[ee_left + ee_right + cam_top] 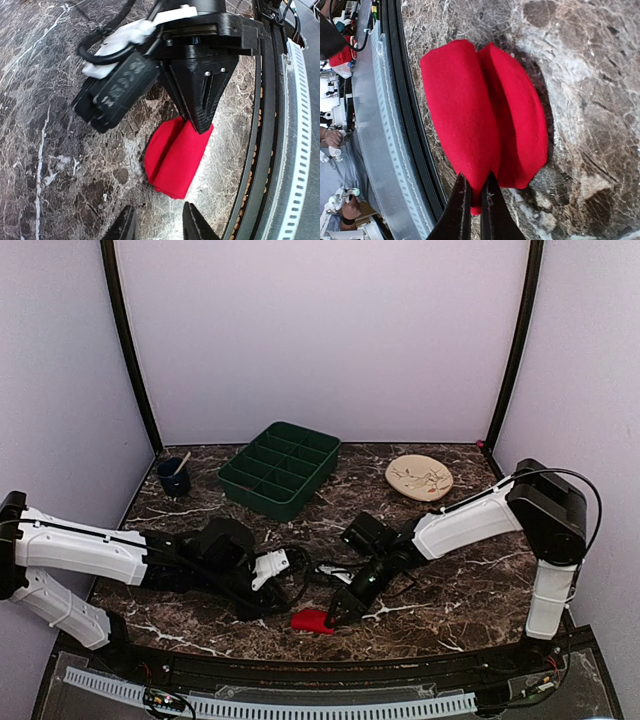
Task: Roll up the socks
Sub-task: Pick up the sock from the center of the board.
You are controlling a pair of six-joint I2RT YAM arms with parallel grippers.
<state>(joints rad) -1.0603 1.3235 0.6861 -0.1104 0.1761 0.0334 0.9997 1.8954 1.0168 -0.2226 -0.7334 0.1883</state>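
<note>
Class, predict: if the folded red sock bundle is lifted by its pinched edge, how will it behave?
The sock bundle probably sags and unfolds: soft fabric, loosely folded in two lobes. Unlikely to slip: the right fingers pinch textured cloth, not a smooth surface.

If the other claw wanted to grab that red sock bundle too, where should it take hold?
Probably the free rounded end of the sock bundle, opposite where the right gripper pinches it. The left gripper faces that end; closing across both folds would likely keep them together.
</note>
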